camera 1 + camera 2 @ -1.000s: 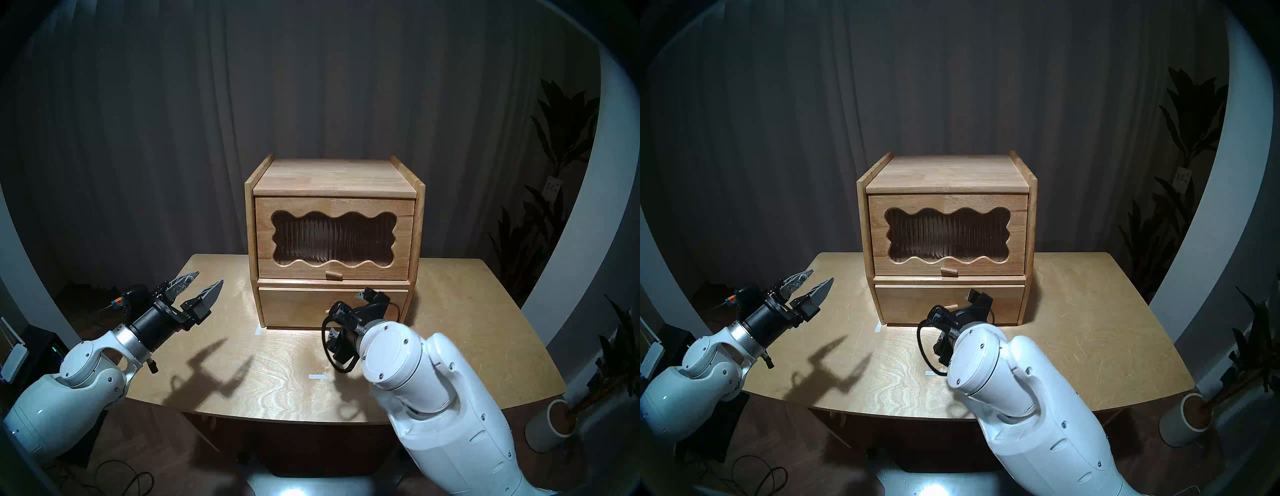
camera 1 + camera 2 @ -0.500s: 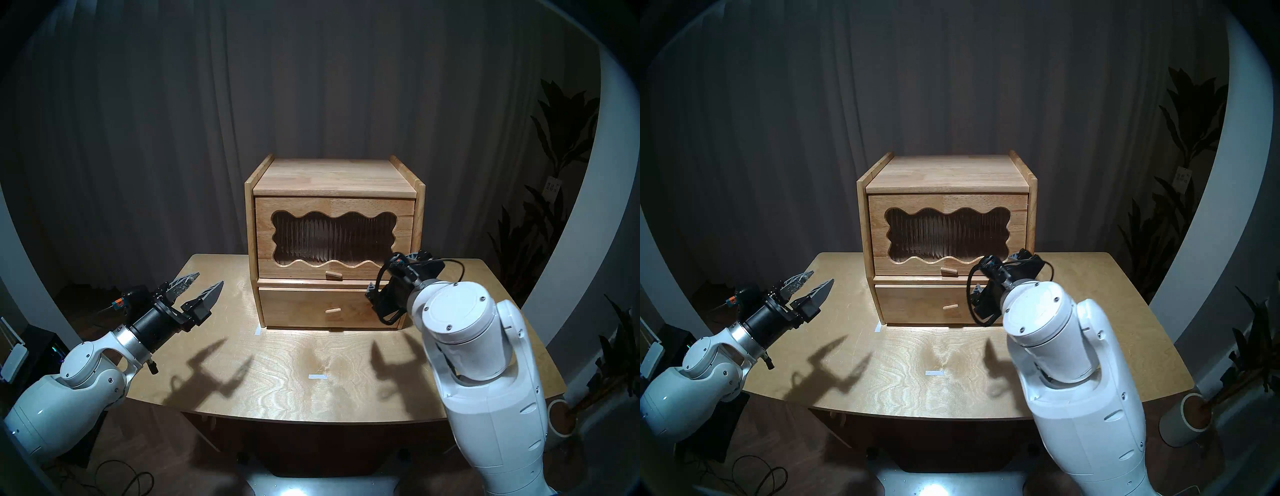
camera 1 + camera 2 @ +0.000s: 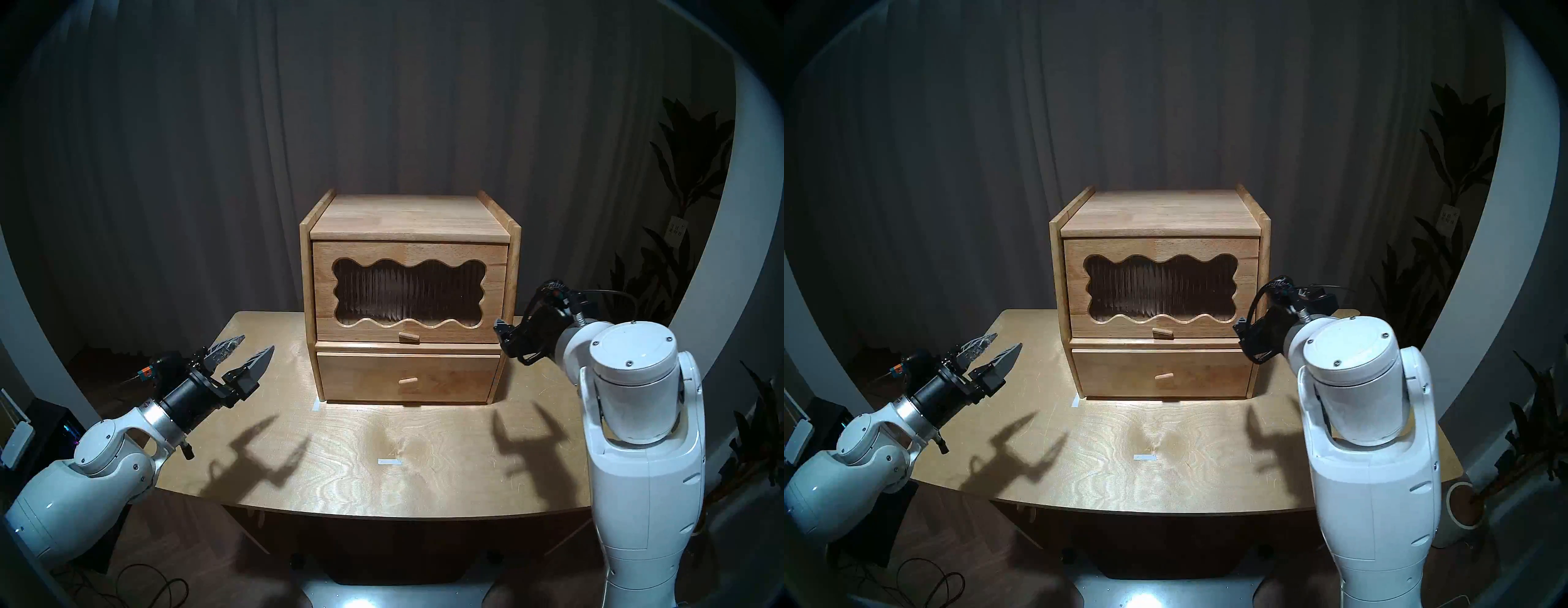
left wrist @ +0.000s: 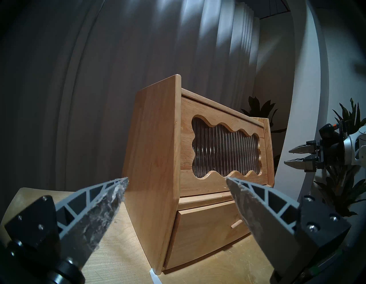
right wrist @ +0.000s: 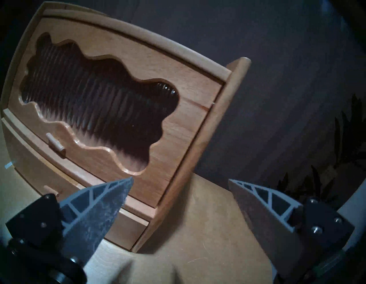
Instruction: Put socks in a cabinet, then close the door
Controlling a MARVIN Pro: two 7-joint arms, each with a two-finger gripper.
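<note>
Left arm reaches in low from the left, its left gripper [image 3: 254, 347] roughly level, aimed forward and to the right, the 2 fingers spread wide with nothing between them. Right arm stands tall on the right, forearm upright, wrist bent over, right gripper [image 4: 286, 156] angled slightly downward, jaws apart and empty too.

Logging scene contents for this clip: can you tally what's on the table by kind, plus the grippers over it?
Cabinet: 1, door and drawer both shut
Peg handles: 2, door handle, drawer handle
Tape marks: 2, white, and
Grippers: 2, left gripper, right gripper, both empty
Socks: 0 visible
Total: 7
</note>
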